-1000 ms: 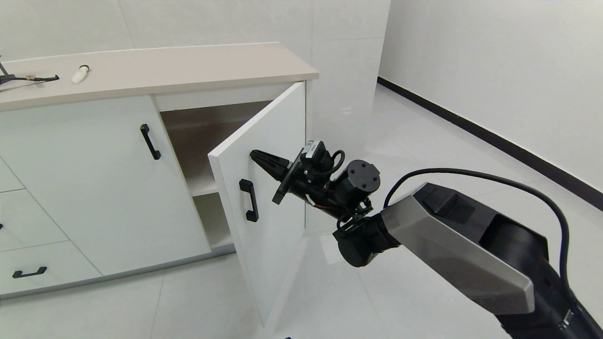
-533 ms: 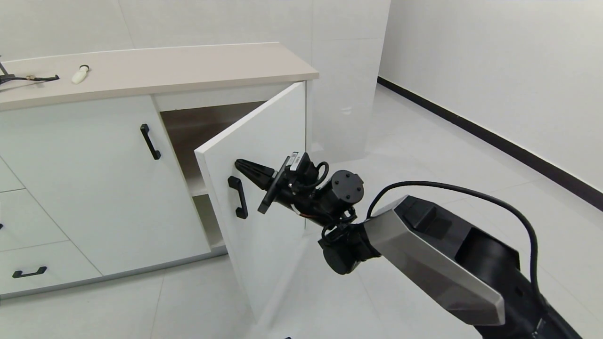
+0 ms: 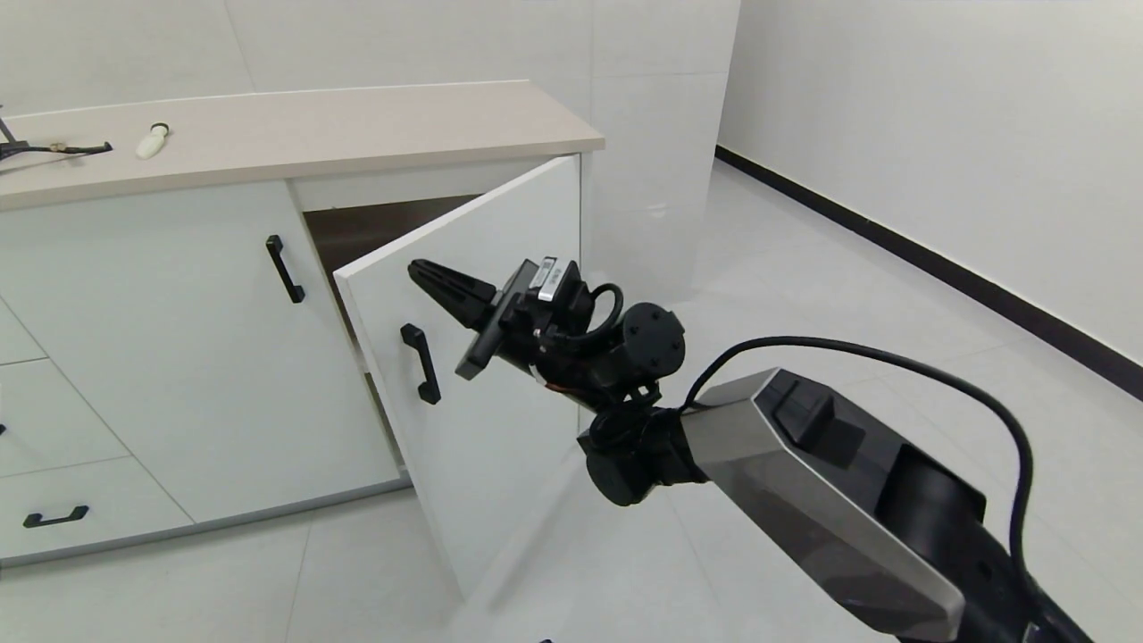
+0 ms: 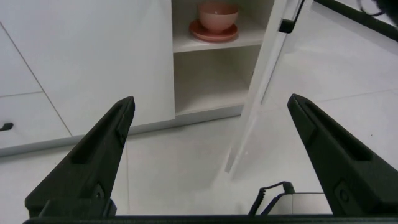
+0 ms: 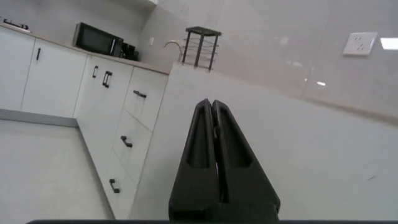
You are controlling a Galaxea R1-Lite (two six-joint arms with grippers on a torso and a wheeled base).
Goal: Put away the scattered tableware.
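The right gripper [image 3: 420,268], fingers clenched together, has its tips at the half-open cupboard door [image 3: 500,268], above the handle [image 3: 421,363]. The left gripper [image 4: 210,99] has its fingers spread wide. A pink bowl [image 4: 217,14] sits on a plate [image 4: 213,32] on the cupboard shelf [image 4: 186,43].

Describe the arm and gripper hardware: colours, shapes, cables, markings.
Right arm: silver-grey angular shell over black, round black joint housings, a black cable arching along it, a small white label by the wrist. Right gripper: black, tapered wedge fingers. Left gripper: two black tapered fingers of the same shape.
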